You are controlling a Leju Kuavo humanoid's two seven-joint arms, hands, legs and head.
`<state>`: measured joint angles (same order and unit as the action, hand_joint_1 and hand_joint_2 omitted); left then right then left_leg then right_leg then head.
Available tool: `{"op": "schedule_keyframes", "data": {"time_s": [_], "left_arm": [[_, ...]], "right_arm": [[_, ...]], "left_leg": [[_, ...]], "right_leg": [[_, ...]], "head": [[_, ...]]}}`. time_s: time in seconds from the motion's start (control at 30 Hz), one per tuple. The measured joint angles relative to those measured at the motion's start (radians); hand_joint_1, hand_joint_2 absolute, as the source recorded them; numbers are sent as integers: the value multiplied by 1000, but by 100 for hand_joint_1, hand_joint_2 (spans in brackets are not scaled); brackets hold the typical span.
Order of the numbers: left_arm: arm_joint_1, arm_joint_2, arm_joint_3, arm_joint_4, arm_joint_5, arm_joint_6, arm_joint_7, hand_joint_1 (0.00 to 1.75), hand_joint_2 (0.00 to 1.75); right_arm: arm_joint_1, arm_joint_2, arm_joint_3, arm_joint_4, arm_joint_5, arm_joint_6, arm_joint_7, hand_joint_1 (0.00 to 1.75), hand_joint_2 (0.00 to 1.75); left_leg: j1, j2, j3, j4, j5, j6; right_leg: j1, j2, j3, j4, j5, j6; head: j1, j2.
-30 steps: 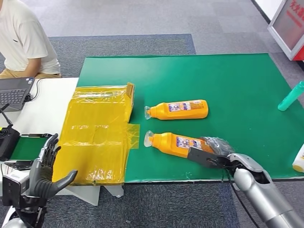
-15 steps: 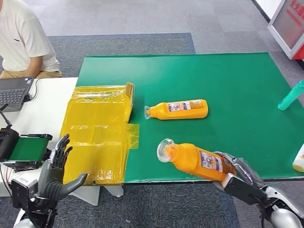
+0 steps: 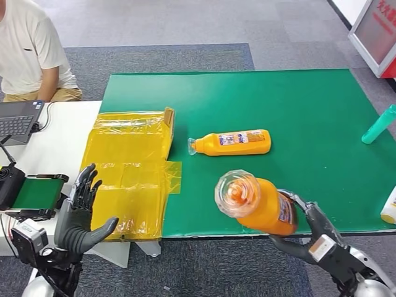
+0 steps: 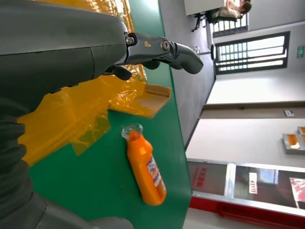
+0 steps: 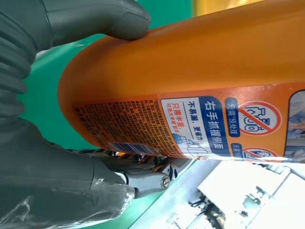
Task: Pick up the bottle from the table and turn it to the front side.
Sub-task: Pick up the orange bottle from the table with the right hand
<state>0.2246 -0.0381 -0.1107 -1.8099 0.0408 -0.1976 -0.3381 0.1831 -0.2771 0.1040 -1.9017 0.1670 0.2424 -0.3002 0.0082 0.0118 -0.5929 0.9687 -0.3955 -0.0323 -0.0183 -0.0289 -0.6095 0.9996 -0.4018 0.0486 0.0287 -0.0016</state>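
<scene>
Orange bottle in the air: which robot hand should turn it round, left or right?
The right robot hand. It already grips the lifted orange bottle above the green mat's near edge. The left robot hand is open, off beside the yellow bag.

My left hand (image 4: 72, 52) fills the upper left of the frame, its dark fingers (image 4: 172, 50) stretched out apart and holding nothing. Beneath them lies crumpled yellow plastic sheeting (image 4: 79, 109) on the green mat (image 4: 104, 181). Lower centre, an orange bottle (image 4: 146, 167) with a clear cap lies on the mat, just beside the sheeting.
</scene>
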Motion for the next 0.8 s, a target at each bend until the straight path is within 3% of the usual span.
{"op": "schedule_keyframes", "data": {"time_s": [0.33, 0.8], "left_arm": [[-98, 11, -8, 2, 144, -77, 32, 0, 175], [-287, 15, -135, 89, 233, -157, 119, 0, 175]], "right_arm": [[-133, 92, 145, 47, -13, -36, 33, 175, 175], [-253, 131, 292, 122, 53, -100, 83, 175, 175]], "left_leg": [[0, 0, 0, 0, 1, 1], [0, 0, 0, 0, 2, 1]], "right_leg": [[0, 0, 0, 0, 1, 1], [0, 0, 0, 0, 1, 1]], "head": [[0, 0], [0, 0]]}}
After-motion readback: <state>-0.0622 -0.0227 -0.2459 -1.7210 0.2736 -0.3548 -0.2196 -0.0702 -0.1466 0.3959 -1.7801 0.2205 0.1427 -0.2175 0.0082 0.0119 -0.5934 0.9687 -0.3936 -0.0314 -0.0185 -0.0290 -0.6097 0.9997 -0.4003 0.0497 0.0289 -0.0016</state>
